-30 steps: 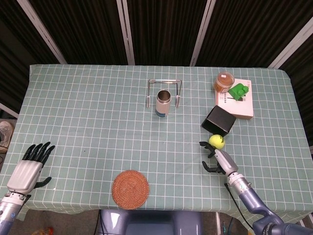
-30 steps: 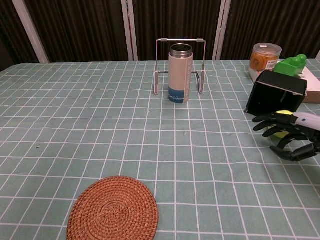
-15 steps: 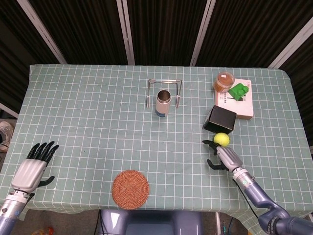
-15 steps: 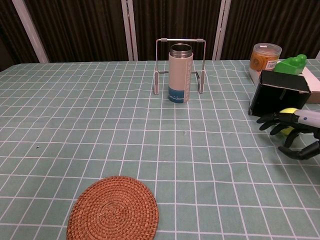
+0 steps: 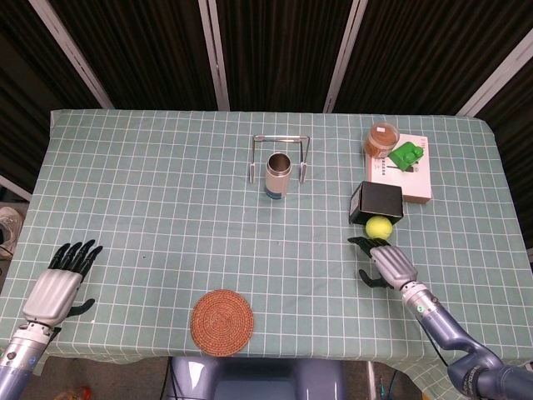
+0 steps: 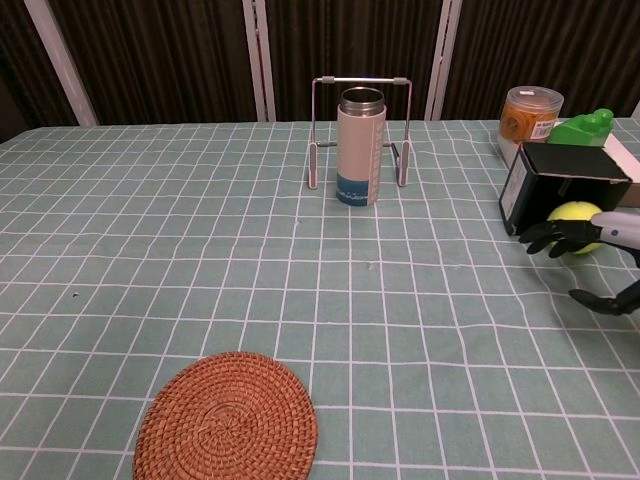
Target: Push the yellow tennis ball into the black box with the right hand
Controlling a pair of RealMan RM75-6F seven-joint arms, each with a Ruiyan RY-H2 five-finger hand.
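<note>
The yellow tennis ball (image 5: 379,226) sits right at the mouth of the black box (image 5: 378,202), on the near side of it, touching or all but touching the opening; whether any part of it has crossed the rim cannot be told. The right hand (image 5: 388,264) lies on the near side of the ball from the box, so box, ball and hand stand roughly in one line running away from the robot. Its fingers are spread and slightly curled with nothing gripped, the fingertips (image 6: 548,236) at the ball's near side, apparently in contact. My reading is that the push is nearly done, and that a further shove along that line, straight toward the box, would carry the ball inside.

The left hand (image 5: 57,287) rests well away from the box at the near left edge of the desk (image 5: 166,208), fingers extended and apart, holding nothing; the right hand is plainly the nearer one.

In the chest view the right hand is cut off by the frame edge, and the box's interior is too dark to make out.
</note>
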